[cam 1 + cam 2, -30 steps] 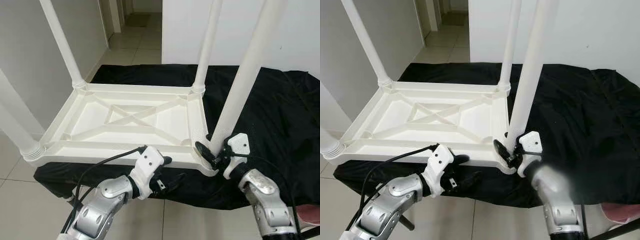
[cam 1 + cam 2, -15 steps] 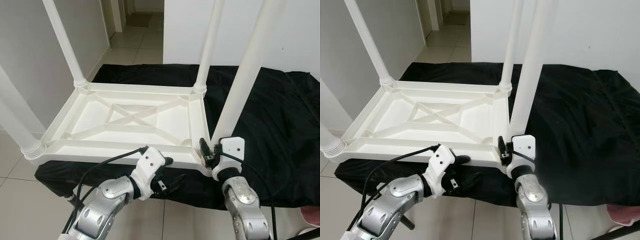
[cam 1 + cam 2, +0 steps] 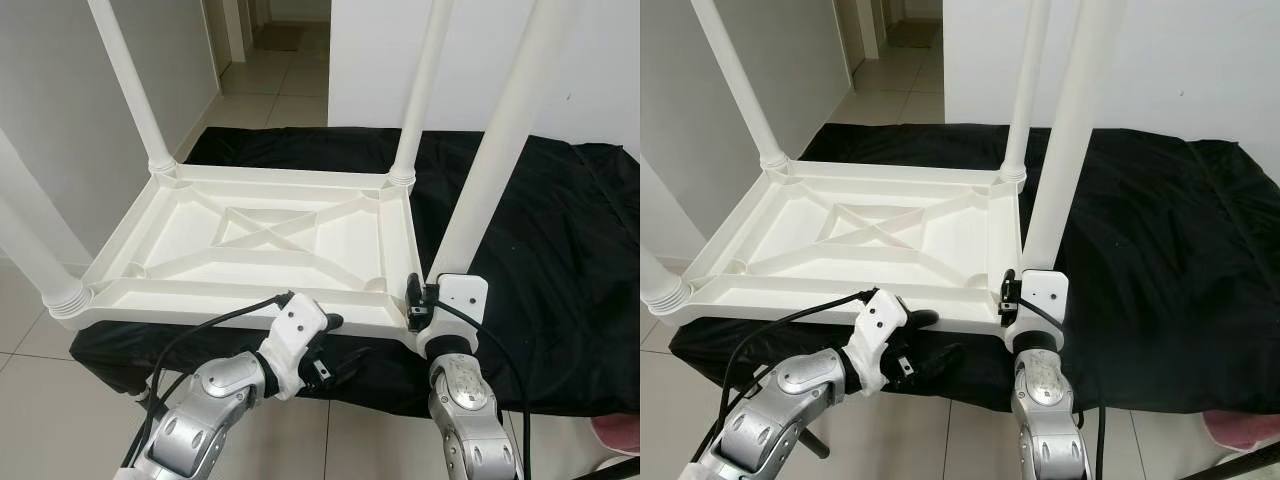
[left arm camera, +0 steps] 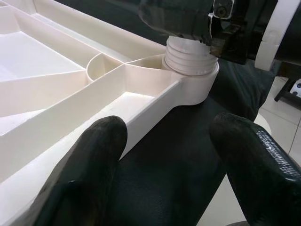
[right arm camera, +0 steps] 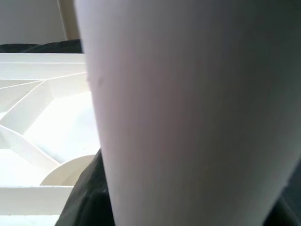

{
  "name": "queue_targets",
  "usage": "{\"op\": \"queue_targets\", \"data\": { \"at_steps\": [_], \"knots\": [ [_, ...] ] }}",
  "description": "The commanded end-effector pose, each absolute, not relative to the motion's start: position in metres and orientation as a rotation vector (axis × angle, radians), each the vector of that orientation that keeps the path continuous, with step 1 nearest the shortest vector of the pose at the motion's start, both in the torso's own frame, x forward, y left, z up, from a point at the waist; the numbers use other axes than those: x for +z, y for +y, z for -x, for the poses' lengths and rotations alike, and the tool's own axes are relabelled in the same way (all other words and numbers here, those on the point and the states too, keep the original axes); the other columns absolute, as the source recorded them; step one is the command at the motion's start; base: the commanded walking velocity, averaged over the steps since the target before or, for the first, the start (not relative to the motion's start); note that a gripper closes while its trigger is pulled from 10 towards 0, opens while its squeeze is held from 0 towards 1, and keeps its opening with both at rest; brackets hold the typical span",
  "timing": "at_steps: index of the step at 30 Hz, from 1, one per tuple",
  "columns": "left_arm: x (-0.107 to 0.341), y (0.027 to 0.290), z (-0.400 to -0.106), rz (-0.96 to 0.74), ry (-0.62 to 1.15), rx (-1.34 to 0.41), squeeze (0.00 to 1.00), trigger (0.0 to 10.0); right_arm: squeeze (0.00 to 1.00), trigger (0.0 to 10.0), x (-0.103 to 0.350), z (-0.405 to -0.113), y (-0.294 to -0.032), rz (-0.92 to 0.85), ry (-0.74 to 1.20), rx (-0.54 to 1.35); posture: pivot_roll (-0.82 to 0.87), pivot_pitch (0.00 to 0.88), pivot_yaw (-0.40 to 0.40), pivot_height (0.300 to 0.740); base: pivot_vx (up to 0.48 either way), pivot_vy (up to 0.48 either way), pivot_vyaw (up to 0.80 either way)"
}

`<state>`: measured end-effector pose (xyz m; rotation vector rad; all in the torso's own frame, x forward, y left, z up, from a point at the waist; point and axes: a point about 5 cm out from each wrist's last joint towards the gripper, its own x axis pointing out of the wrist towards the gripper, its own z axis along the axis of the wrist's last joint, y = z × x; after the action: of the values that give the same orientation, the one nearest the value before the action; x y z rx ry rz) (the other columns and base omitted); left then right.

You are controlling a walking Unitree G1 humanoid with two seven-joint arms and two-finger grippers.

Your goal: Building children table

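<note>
Four white legs stand up from the upturned table top (image 3: 270,235), one at each corner, and the whole thing lies on a black cloth (image 3: 560,230) over a low stand. The leg that matters is the near right one (image 3: 490,170): its long axis runs almost straight up and leans a little away from me, and its threaded foot sits in the corner socket (image 4: 190,75) of the top. My right gripper (image 3: 420,300) is right at that foot, with the leg rising directly from between its fingers; in the left wrist view its dark fingers look wrapped around the leg just above the threads, so I judge it is clamped on it. My left gripper (image 3: 335,345) hangs below the near rim of the top, beside that same corner, its two fingers (image 4: 80,188) spread apart with nothing between them, pointing toward the socket. So the right arm is the nearer one for turning or seating the leg, by my reading. One table top, one cloth, two grippers.
</note>
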<state>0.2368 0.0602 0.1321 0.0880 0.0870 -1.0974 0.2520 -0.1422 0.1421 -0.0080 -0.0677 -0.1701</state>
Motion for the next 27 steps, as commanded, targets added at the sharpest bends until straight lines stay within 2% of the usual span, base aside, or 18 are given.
{"op": "queue_targets", "data": {
  "at_steps": [1, 7, 12, 13, 20, 27],
  "knots": [
    [0.133, 0.065, -0.243, -0.106, 0.083, -1.048, 0.00, 10.0, 1.00, 10.0, 0.139, -0.251, -0.139, -0.055, -0.045, -0.207, -0.08, 0.022, 0.062, 0.740, 0.000, 0.000, 0.00],
    [0.136, 0.066, -0.246, -0.106, 0.077, -1.034, 0.00, 10.0, 1.00, 10.0, 0.144, -0.252, -0.141, -0.056, -0.074, -0.211, -0.08, 0.025, 0.064, 0.740, 0.000, 0.000, 0.00],
    [0.136, 0.065, -0.246, -0.103, 0.074, -1.031, 0.00, 10.0, 1.00, 10.0, 0.148, -0.258, -0.142, -0.058, -0.097, -0.134, -0.07, 0.025, 0.053, 0.740, 0.000, 0.000, 0.00],
    [0.136, 0.064, -0.245, -0.099, 0.073, -1.030, 0.00, 10.0, 0.00, 10.0, 0.149, -0.261, -0.142, -0.040, -0.109, -0.074, -0.07, 0.026, 0.051, 0.740, 0.000, 0.000, 0.00],
    [0.137, 0.063, -0.244, -0.089, 0.067, -1.013, 0.00, 10.0, 0.00, 10.0, 0.149, -0.269, -0.147, -0.014, -0.109, 0.060, -0.06, 0.031, 0.031, 0.740, 0.000, 0.000, 0.00],
    [0.138, 0.063, -0.245, -0.099, 0.042, -0.981, 0.00, 10.0, 0.00, 10.0, 0.147, -0.277, -0.157, 0.022, -0.099, 0.070, -0.05, 0.032, 0.017, 0.740, 0.000, 0.000, 0.00]
  ]
}}
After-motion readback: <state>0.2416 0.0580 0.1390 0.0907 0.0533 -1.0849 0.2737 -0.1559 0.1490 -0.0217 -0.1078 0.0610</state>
